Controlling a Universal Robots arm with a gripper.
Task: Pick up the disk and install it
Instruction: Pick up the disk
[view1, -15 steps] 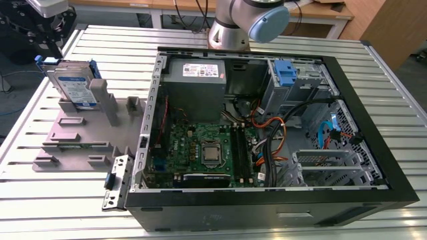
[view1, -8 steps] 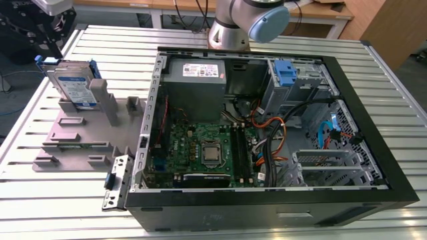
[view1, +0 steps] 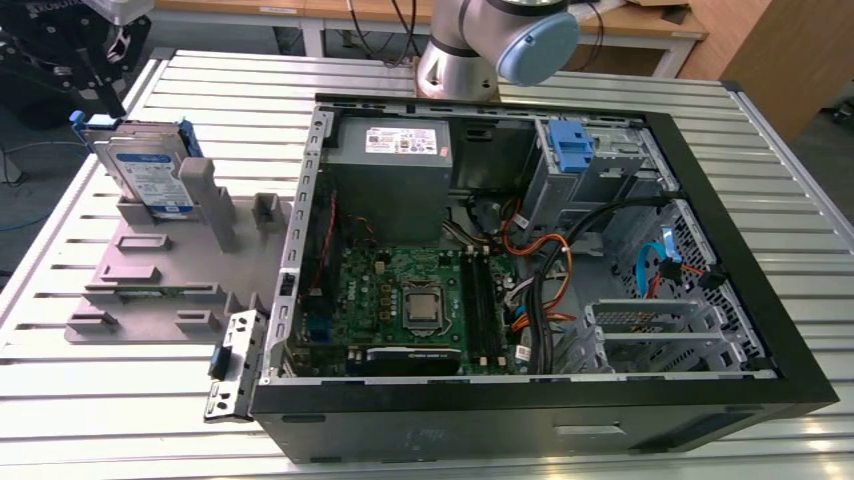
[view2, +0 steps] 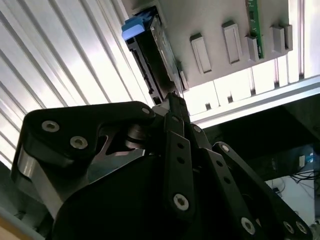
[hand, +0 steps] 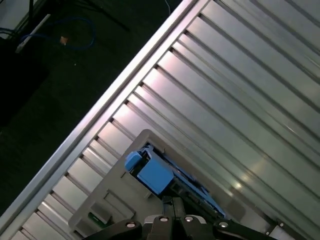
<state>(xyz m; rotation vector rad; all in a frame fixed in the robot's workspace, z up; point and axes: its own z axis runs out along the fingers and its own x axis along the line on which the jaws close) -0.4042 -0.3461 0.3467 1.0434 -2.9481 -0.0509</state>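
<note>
The disk (view1: 144, 172) stands upright in a grey stand (view1: 160, 265), upper left of the exterior view. The hand (view2: 172, 100) is at its top edge; I cannot tell whether it grips.

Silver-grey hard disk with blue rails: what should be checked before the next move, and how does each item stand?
1. Silver-grey hard disk with blue rails stands upright in the grey plastic fixture: ok.
2. Black gripper is at the disk's edge: ok.
3. Gripper's hold on the disk: cannot tell.
4. Black computer case lies open: ok.
5. Metal drive cage free of the black cables: cannot tell.
</note>
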